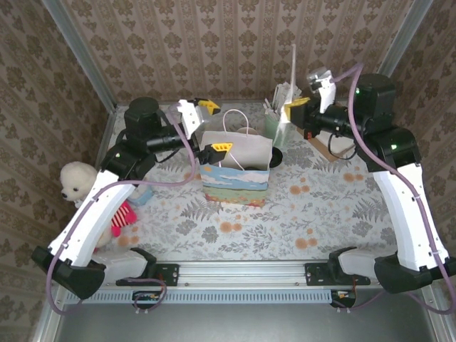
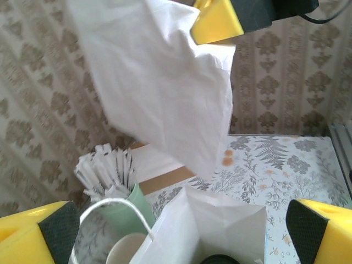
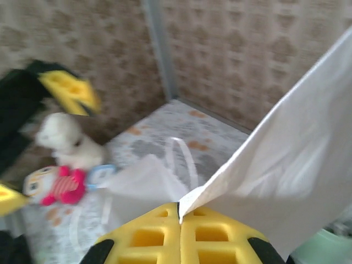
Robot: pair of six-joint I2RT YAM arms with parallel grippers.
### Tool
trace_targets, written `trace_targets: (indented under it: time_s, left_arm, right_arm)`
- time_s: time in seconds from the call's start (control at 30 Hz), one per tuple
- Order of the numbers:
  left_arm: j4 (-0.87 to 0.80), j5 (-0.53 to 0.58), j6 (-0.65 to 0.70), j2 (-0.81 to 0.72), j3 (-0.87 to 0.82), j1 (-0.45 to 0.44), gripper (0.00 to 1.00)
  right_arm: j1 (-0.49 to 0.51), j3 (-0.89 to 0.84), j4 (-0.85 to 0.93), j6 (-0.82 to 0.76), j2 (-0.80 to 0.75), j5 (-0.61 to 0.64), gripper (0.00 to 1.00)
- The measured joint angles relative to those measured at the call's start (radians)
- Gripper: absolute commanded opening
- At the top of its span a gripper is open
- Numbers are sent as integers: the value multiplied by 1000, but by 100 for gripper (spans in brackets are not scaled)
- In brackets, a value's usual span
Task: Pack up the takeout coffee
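coffee [image 2: 220, 259]: only a dark round bit, prob the black lid, can be made out, low inside the open mouth of the paper bag [image 1: 236, 178]; the cup body can't be told
paper bag: stood upright mid-bench [image 1: 320, 214], landscape print on the near face, white handles up
left gripper [image 1: 213, 127]: jaws spread wide, nothing gripped, held at the bag's left end with the bag mouth seen between the fingers
right gripper [image 3: 180, 213]: jaws closed tight, a corner of a white paper sheet [image 2: 159, 88] pinched between them
white paper sheet: hung over the bag's right end, its low tip just above the rim
stick holder [image 1: 272, 128]: pale green, packed with white sticks, just behind the bag's right end
dark round thing [image 1: 277, 157]: seen touching or just off the bag's right end; what it is can't be told
plush toy [image 1: 77, 182]: sat at the left bench edge, well apart from the bag
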State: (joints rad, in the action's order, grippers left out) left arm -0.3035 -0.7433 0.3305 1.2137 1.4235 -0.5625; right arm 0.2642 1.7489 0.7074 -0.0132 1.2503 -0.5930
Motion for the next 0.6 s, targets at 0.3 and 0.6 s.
trace_targets:
  time_s: [0.3,0.6]
  left_arm:
    - [-85,-137,114,147,159,-14,100]
    - [-128,-297,153,169,191,-28,97]
  right_arm:
    - [227,89,-51,42,126,-135,0]
    - [306,171,-109,64,260,-280,0]
